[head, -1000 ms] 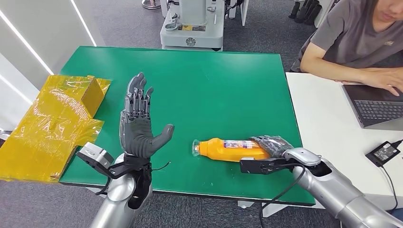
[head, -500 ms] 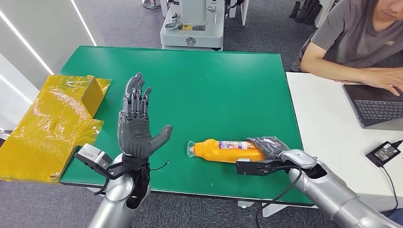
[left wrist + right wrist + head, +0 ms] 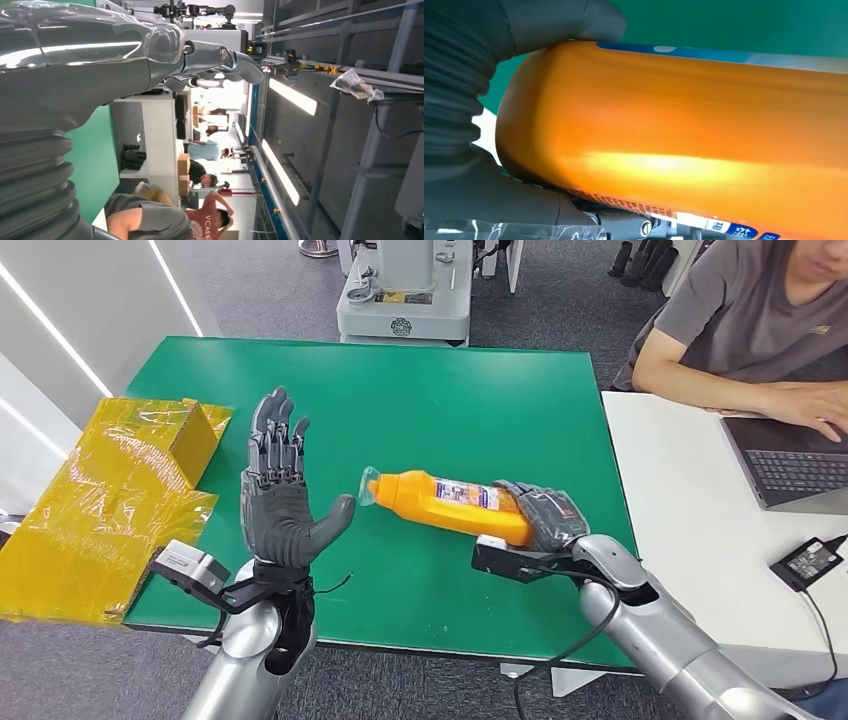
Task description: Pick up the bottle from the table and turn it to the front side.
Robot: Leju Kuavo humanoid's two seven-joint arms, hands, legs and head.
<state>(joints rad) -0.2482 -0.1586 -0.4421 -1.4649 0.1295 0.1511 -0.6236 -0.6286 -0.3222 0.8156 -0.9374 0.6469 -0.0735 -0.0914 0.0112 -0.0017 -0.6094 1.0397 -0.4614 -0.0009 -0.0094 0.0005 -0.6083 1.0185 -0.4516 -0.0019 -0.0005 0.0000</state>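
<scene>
An orange bottle (image 3: 450, 502) with a blue-and-white label hangs above the green table (image 3: 440, 400), lying sideways with its capped neck toward my left hand. My right hand (image 3: 545, 518) grips its base end; the right wrist view has the orange bottle (image 3: 684, 140) wedged between the thumb and dark fingers. My left hand (image 3: 280, 500) stands upright with palm toward the bottle, fingers spread and holding nothing, its thumb just short of the cap. The left hand (image 3: 120, 60) also appears in the left wrist view.
A crumpled yellow plastic sheet over a box (image 3: 110, 490) lies at the table's left edge. A white desk (image 3: 690, 500) adjoins on the right, with a laptop (image 3: 795, 465), a black adapter (image 3: 810, 560) and a seated person (image 3: 750, 330). A machine base (image 3: 405, 300) stands behind.
My right hand has lifted the bottle off the table and carried it left and away from me, tilting its neck upward. The left hand shifted slightly left, staying spread.
</scene>
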